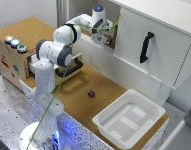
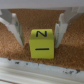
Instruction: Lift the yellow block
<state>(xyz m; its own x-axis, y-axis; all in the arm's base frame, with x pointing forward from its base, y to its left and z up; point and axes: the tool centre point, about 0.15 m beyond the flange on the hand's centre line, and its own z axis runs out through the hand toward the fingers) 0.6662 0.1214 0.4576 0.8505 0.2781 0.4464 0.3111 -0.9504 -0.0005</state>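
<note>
In the wrist view a pale ledge edge runs closest to the camera, and just behind it the yellow block [image 2: 42, 43] sits upright on a cork surface, its top face marked with an "N" and its front face with a dark dash. The gripper [image 2: 38, 30] straddles it: the two white fingers [image 2: 14, 27] stand apart, one on either side of the block, with a visible gap between each and the block's sides, so nothing is clamped.

In the exterior view the white arm base [image 1: 42, 112] stands nearest, on a speckled plate at the edge of the cork worktop [image 1: 102, 100]. Toward the exterior view's right lies a white tray [image 1: 147, 107], and a small dark object [image 1: 91, 93] rests on the cork between the arm and the tray. Beyond the arm, at the exterior view's left, a wooden box [image 1: 10, 60] carries three round buttons [image 1: 15, 43]. Farthest back, the arm reaches into the recess beside a white cabinet door with a black handle [image 1: 146, 47]; the block itself cannot be made out there.
</note>
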